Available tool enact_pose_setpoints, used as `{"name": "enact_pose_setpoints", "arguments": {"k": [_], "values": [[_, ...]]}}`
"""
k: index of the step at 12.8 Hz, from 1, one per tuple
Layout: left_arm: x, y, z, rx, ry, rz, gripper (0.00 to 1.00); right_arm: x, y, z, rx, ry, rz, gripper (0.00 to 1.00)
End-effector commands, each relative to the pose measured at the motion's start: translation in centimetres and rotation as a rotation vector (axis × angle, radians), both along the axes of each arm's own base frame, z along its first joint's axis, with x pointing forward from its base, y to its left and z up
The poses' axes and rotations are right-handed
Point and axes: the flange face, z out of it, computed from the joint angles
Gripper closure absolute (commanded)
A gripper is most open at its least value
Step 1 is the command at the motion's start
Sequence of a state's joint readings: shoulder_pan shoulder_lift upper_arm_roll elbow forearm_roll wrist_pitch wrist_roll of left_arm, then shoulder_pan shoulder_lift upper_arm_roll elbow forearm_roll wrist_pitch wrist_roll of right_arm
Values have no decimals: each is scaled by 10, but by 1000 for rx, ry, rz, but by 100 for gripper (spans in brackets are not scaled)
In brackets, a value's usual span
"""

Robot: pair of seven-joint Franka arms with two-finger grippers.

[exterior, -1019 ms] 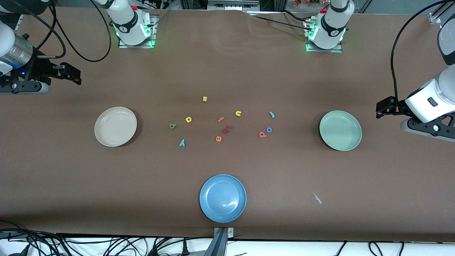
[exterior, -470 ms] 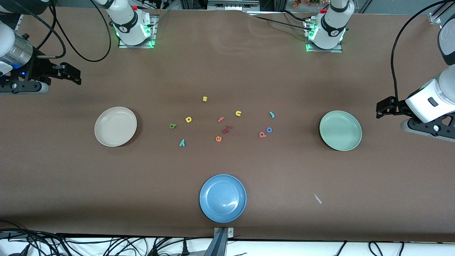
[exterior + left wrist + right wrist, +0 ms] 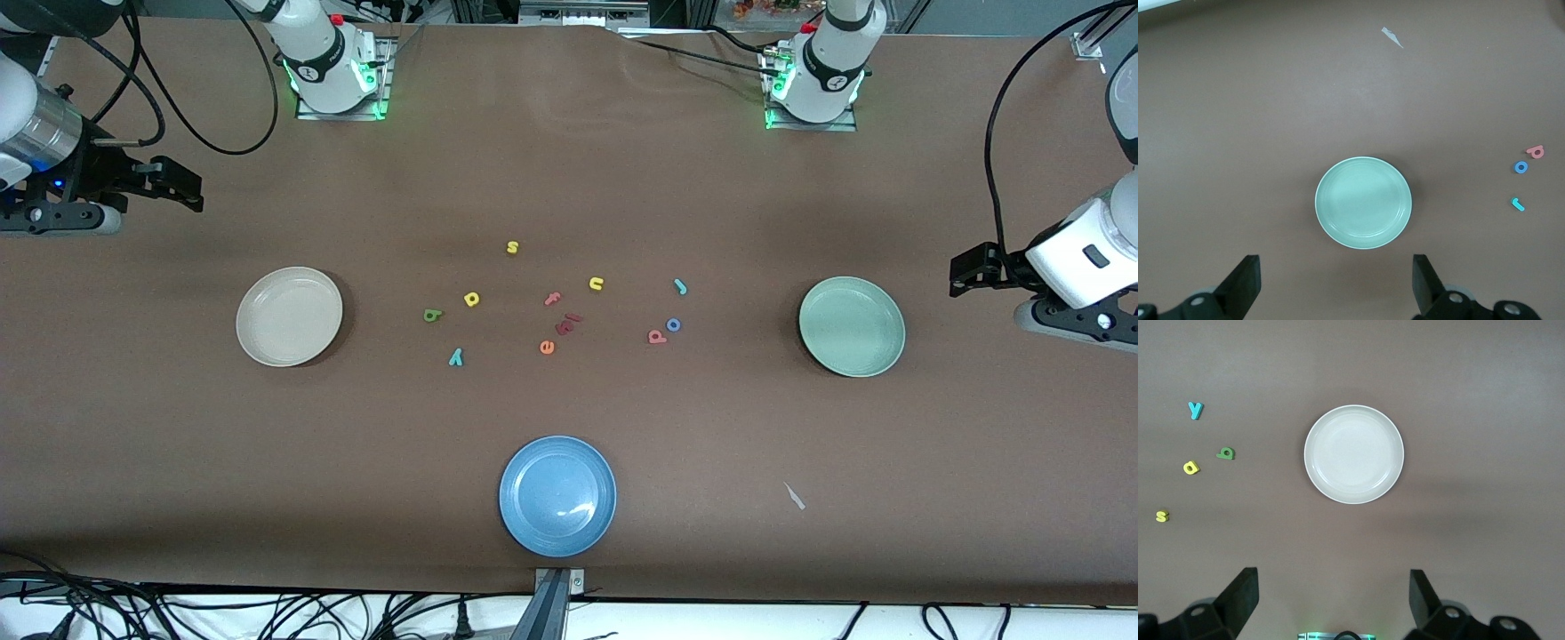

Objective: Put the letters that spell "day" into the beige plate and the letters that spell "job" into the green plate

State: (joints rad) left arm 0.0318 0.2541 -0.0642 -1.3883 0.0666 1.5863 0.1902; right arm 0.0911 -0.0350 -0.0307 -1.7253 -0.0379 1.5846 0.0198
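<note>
Three plates on the brown table, all holding nothing. The beige plate [image 3: 289, 316] sits toward the right arm's end; the green plate [image 3: 852, 326] toward the left arm's end; a blue plate [image 3: 557, 495] lies between them, nearest the front camera. All letters lie loose on the tabletop between the beige and green plates — none in a plate. Closest to the beige plate: the olive-green letter [image 3: 432, 315], the yellow round-bowled letter [image 3: 471, 300] just beside it, and the teal "y" [image 3: 455, 357] nearer the camera. Closest to the green plate: the teal "j" [image 3: 680, 286], the blue "o" [image 3: 673, 324] and the pink-red letter [image 3: 656, 336], these last two almost touching. Mid-cluster: a yellow "s" [image 3: 512, 247], yellow "u" [image 3: 596, 284], pink "f" [image 3: 552, 299], orange "e" [image 3: 547, 347]. Left gripper [image 3: 1337, 285] hangs above the table at its own end, just beside the green plate — fingers spread wide, nothing held. Right gripper [image 3: 1333, 600] likewise at its end, near the beige plate, fingers wide and empty.
</note>
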Motion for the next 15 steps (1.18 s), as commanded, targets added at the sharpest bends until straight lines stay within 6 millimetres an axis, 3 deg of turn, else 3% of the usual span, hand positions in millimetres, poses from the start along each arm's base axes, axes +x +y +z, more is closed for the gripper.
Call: {"name": "enact_pose_setpoints", "arguments": {"k": [1, 11, 13, 15], "values": [[0, 1, 3, -7, -9, -23, 0, 3, -1, 4, 20, -2, -11, 0], [-1, 14, 9, -7, -18, -1, 0, 3, -2, 4, 20, -2, -13, 0], [-2, 34, 9, -10, -18, 31, 0, 3, -1, 4, 20, -2, -13, 0], [-2, 33, 10, -14, -20, 32, 0, 3, -1, 4, 20, -2, -11, 0]]}}
